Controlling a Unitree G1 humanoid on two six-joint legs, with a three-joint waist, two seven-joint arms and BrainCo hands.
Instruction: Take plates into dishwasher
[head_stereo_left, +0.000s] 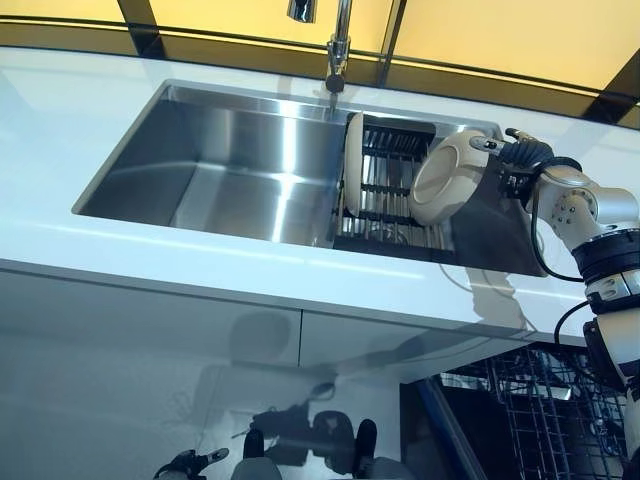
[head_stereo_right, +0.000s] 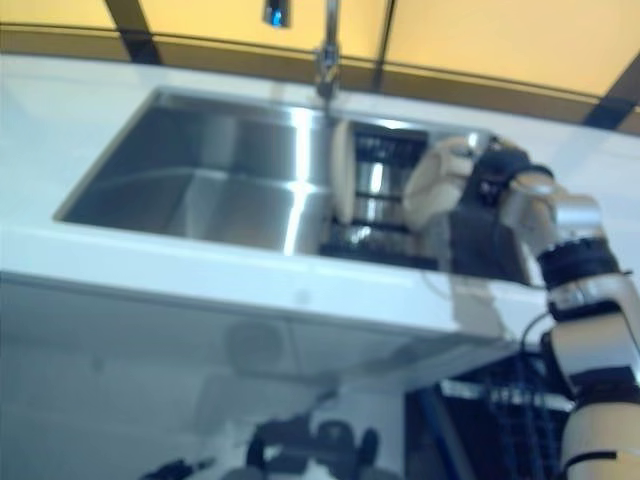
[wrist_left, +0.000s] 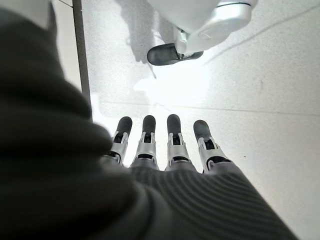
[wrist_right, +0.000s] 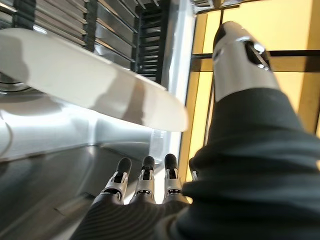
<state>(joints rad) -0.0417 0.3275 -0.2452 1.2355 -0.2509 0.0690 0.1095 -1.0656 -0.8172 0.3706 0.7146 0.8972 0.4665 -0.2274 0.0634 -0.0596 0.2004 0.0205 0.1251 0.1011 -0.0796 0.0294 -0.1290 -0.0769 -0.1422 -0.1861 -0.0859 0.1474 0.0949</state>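
Your right hand (head_stereo_left: 505, 160) apparently reaches for plate (head_stereo_left: 447, 177) in sink rack (head_stereo_left: 385, 190); second plate (head_stereo_left: 353, 160) remains; left hand (wrist_left: 160, 145) fingers straight, idle; dishwasher rack (head_stereo_left: 540, 420) seemingly unloaded

A white counter (head_stereo_left: 120, 250) is seen running across the scene, with a stainless steel sink (head_stereo_left: 230, 165) set into it. A chrome tap (head_stereo_left: 338, 45) is mounted behind the sink at its middle. Bright highlights are thrown back from the steel walls of the basin. Behind the counter, a yellow wall (head_stereo_left: 500, 35) is divided by dark strips (head_stereo_left: 250, 45), some level and some slanted. Below the counter's front edge, pale glossy cabinet fronts (head_stereo_left: 150, 340) are shown, split by a thin upright seam and faintly mirrored. In the left wrist view, a light speckled floor (wrist_left: 260, 90) is seen, brightly lit at one spot.
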